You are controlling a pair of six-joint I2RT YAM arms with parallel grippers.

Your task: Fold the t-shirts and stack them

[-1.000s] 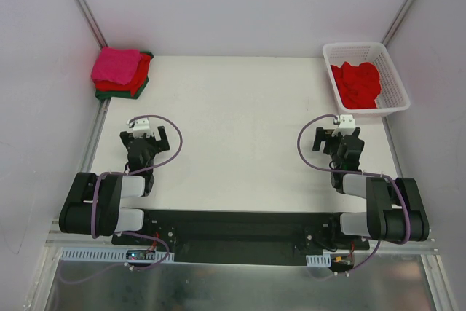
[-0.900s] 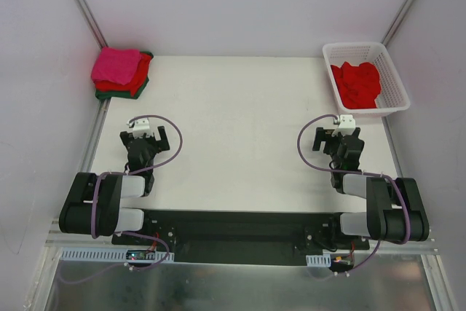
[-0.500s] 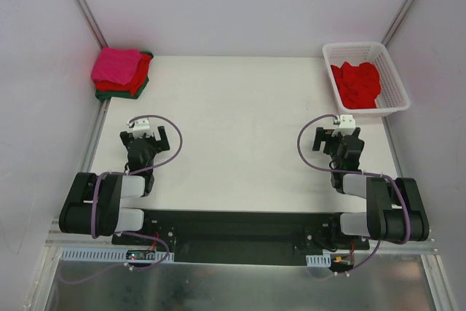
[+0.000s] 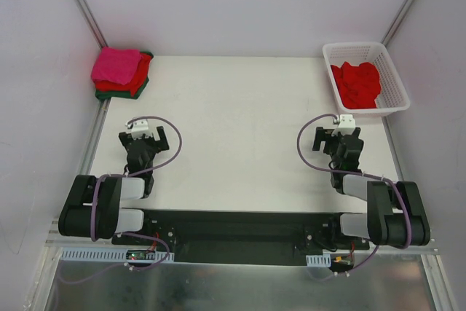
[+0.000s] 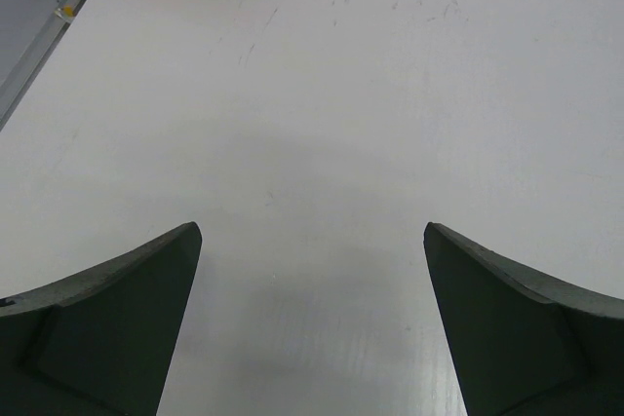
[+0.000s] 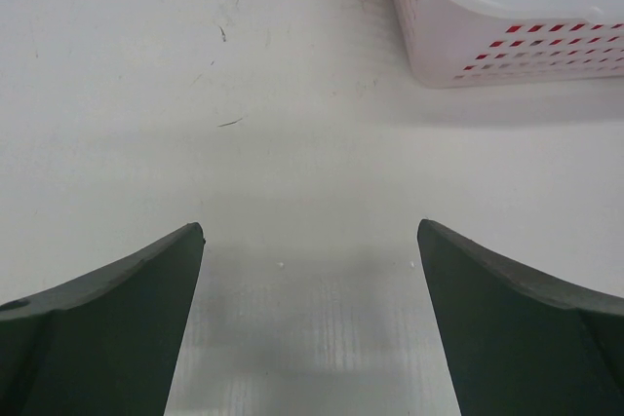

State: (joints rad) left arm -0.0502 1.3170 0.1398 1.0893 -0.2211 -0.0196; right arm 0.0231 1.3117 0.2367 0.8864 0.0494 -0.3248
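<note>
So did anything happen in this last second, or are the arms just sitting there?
Hardly anything. Both arms seem to have shifted a hair where they rest; nothing was picked up or let go. The left gripper and right gripper are open and empty as before, the folded stack of t-shirts sits unchanged in the far left corner, and the red t-shirt lies in the basket.

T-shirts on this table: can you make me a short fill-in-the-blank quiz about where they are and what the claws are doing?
The white basket holds a crumpled t-shirt coloured ____.
The topmost colour of the folded stack in the far left corner is ____.
The left gripper and right gripper both stand ____, holding nothing.
Missing words: red; pink; open.
</note>
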